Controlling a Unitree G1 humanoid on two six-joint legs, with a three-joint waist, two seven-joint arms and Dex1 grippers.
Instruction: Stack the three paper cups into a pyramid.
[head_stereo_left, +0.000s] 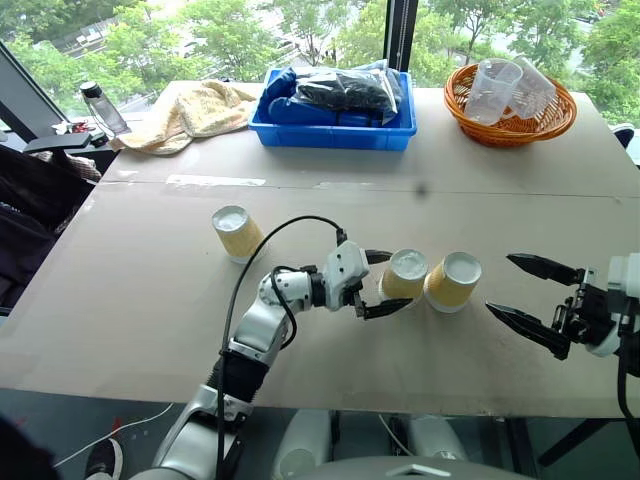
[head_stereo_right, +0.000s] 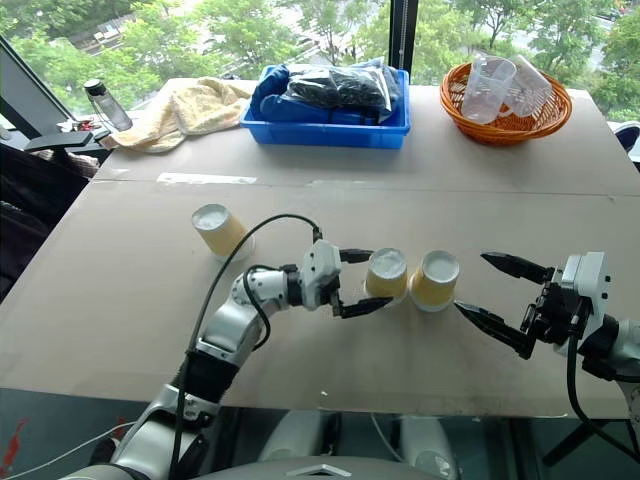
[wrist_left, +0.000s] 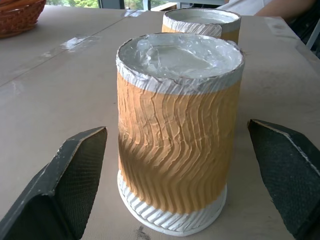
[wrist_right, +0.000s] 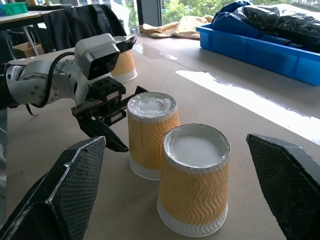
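On the desk (head_stereo_left: 150, 300), 3 paper cups stand upside down, white bases up. Each is small and tapered, wrapped in rippled tan-yellow paper with a white band at the rim and a white, slightly crumpled base. 2 of them sit side by side near the middle: the middle cup (head_stereo_left: 405, 274) and the right cup (head_stereo_left: 453, 281), just beside each other, whether touching I cannot tell. The third cup (head_stereo_left: 238, 232) stands well apart, off to the robot's left.

Left hand (head_stereo_left: 380, 284) reaches in level from the left, fingers spread with a clear gap on either side of the middle cup; the wrist view shows both black pads standing off its ribbed wall. Right hand (head_stereo_left: 528, 293) hangs to the right of the right cup, fingers splayed wide, holding nothing.

At the far edge: a blue bin (head_stereo_left: 335, 128) of dark bundles, a wicker basket (head_stereo_left: 512, 125) with clear plastic cups, a yellow towel (head_stereo_left: 190, 108) and a bottle (head_stereo_left: 102, 108).
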